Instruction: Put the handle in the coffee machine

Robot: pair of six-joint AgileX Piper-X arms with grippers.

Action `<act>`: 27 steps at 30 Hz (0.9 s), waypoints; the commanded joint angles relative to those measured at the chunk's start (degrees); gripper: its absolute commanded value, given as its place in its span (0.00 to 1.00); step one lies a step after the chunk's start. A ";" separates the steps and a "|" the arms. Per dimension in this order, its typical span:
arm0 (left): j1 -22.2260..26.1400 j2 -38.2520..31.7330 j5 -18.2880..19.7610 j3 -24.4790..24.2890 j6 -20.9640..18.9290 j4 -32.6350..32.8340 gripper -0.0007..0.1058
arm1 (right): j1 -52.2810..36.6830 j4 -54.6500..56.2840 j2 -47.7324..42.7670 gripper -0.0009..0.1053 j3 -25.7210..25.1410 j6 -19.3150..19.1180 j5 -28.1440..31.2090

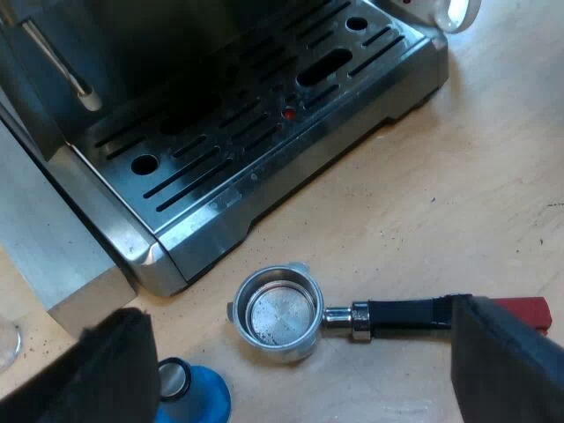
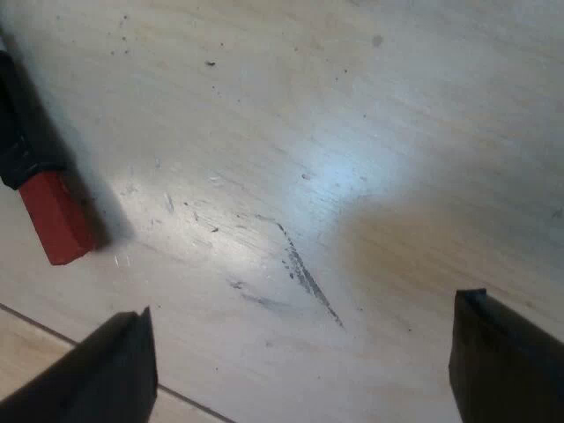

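Left wrist view: holder point(image 1: 278, 315) lies below wide-spread left gripper point(image 1: 297, 308).

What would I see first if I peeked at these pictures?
The shiny metal holder, lying empty on the wooden table at the front of the espresso machine. Its handle's red end pops out too, and a blue tamper sits near the holder's cup.

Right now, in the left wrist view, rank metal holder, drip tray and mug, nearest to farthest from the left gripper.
1. Metal holder: on the table, between the left gripper's open fingers.
2. Drip tray: beyond the holder's basket.
3. Mug: past the tray's far corner.
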 commanded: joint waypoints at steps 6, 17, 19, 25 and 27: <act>-0.36 0.04 0.13 -0.32 -0.02 -2.03 0.66 | 1.51 -3.57 1.27 0.67 -0.29 -1.54 -0.13; -0.36 1.88 7.87 2.31 0.96 1.91 0.66 | 16.89 -12.12 1.27 0.67 2.48 -1.20 11.48; -0.36 2.74 7.87 3.69 2.61 2.32 0.66 | 17.38 -12.93 1.42 0.67 3.28 0.69 11.45; -0.36 5.60 10.70 6.33 9.03 2.31 0.66 | 17.43 -14.33 2.83 0.67 4.48 2.70 11.45; -0.36 7.11 13.51 6.59 10.35 2.45 0.66 | 17.43 -14.59 3.79 0.67 4.45 2.69 11.45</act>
